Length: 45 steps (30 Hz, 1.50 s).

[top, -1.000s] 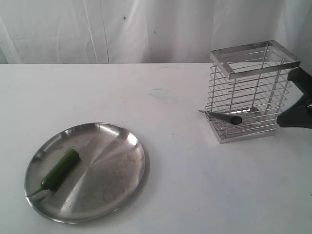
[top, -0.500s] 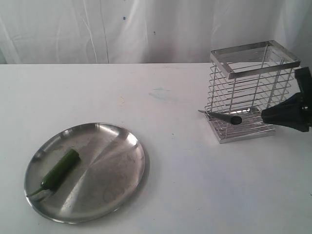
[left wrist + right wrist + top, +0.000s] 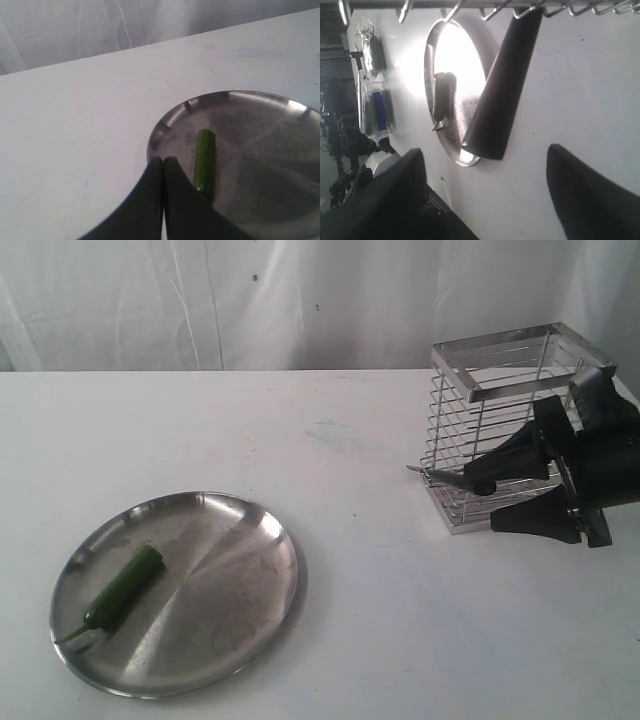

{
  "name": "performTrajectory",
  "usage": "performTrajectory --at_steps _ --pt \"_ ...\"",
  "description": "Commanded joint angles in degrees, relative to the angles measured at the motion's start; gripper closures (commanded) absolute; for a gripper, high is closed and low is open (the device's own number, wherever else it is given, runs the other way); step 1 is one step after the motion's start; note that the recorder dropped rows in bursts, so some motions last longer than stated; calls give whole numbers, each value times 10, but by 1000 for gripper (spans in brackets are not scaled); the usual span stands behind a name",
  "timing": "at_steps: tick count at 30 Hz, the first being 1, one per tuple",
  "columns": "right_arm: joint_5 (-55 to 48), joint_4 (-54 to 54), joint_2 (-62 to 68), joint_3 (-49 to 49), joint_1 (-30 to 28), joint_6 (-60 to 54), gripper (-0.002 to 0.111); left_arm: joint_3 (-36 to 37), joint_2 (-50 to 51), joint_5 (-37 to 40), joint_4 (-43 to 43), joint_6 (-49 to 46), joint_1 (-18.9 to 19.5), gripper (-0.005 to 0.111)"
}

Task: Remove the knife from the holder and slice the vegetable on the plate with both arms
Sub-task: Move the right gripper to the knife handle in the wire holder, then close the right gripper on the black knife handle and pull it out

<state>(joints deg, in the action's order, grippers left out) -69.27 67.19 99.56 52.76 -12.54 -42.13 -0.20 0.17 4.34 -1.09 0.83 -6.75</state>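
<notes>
Gleaming wire holder (image 3: 478,412), scuffed round plate (image 3: 215,602)

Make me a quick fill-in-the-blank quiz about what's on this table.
1. The chili lies on the ____.
2. The knife sticks out of the wire ____.
3. The right gripper by the knife has its jaws ____.
4. The left gripper is ____.
Missing: plate; holder; open; shut.

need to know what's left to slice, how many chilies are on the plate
1. The chili lies on the left side of the plate, stem toward the near rim; nothing on the plate could hide another.
</notes>
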Motion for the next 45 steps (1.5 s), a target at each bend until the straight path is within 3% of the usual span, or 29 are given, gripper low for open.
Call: performTrajectory --at_steps 1,10,16,31,33,37,40,45 --pt "34 1 0 -1 21 -15 44 2 -2 0 1 5 -3 107" --pt "122 8 0 -1 28 -8 44 2 -2 0 1 5 -3 107" --pt "104 76 0 -1 28 4 44 2 -2 0 1 5 -3 107" --pt "67 118 65 -1 28 19 45 2 -2 0 1 5 -3 107" --pt "72 119 70 -1 28 19 50 2 -2 0 1 5 -3 107" --pt "55 123 70 -1 28 22 87 2 -2 0 1 5 -3 107" --pt "37 127 70 -1 28 23 107 2 -2 0 1 5 -3 107" --pt "24 127 60 -1 28 23 108 2 -2 0 1 5 -3 107"
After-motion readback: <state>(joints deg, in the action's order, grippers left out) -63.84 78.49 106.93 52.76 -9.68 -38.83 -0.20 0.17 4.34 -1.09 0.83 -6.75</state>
